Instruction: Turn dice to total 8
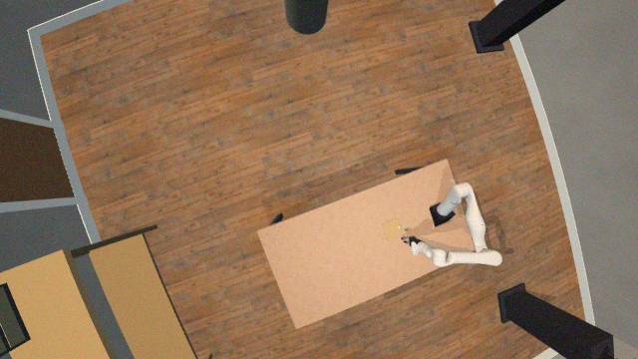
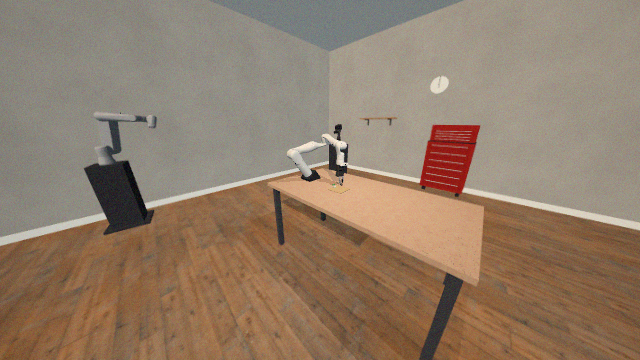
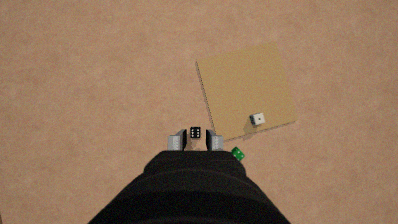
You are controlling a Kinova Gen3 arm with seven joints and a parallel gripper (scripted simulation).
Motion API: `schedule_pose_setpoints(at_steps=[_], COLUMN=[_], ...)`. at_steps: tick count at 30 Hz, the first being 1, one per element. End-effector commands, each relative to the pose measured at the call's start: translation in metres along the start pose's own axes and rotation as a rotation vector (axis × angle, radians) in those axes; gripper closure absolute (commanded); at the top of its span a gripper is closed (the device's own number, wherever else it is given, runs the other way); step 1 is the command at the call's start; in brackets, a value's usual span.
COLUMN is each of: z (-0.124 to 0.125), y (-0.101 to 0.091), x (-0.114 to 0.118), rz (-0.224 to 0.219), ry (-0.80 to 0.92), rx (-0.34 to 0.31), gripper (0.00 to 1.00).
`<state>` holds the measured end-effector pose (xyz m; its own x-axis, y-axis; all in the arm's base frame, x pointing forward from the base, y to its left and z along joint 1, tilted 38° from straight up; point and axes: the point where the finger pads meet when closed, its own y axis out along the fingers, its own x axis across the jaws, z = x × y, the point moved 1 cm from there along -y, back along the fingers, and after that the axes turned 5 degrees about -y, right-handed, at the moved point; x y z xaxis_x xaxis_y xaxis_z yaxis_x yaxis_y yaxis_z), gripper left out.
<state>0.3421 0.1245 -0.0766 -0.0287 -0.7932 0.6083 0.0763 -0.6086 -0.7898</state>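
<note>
Top view: the white seven-joint arm (image 1: 476, 224) (image 2: 305, 148) is reaching over the tan table (image 1: 319, 259) (image 2: 400, 210), and the black two-finger gripper (image 1: 405, 239) (image 2: 340, 183) (image 3: 196, 136) is standing at about 4 to 5 o'clock from the thin yellow-tan square mat (image 1: 392, 230) (image 2: 340, 190) (image 3: 245, 85). The small green die (image 1: 406, 229) (image 2: 334, 185) (image 3: 238, 153) is lying off the mat at 3 o'clock; the small white die (image 1: 399, 227) (image 3: 257, 119) is resting on it.

Exterior view: the gripper is pointing down at the mat's 12 o'clock side. The green die is sitting at about 10 o'clock; its number is remaining too small to read.

Wrist view: the fingers are standing apart, unclenched, gripping nothing. The small black die (image 3: 195, 132) is showing six between them, with a gap on each side, and is lying off the mat at 8 o'clock. The white die is showing one, toward the mat's 5 o'clock edge; the green die is lying outside at 6 o'clock.

Step in hand: the operation is apparently aligning on the black die. The next move is probably calling for confirming finger depth, closing squarely, then lifting toward the mat, turning the die if the sum is requiring it.
</note>
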Motion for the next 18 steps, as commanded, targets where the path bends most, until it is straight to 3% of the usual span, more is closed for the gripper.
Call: schedule_pose_setpoints(at_steps=[1, 18], z=[0.0045, 0.0054], y=[-0.0006, -0.0006], x=[-0.0018, -0.0032], rz=[0.003, 0.003], ry=[-0.008, -0.008], rx=[0.01, 0.01], gripper=[0.36, 0.36])
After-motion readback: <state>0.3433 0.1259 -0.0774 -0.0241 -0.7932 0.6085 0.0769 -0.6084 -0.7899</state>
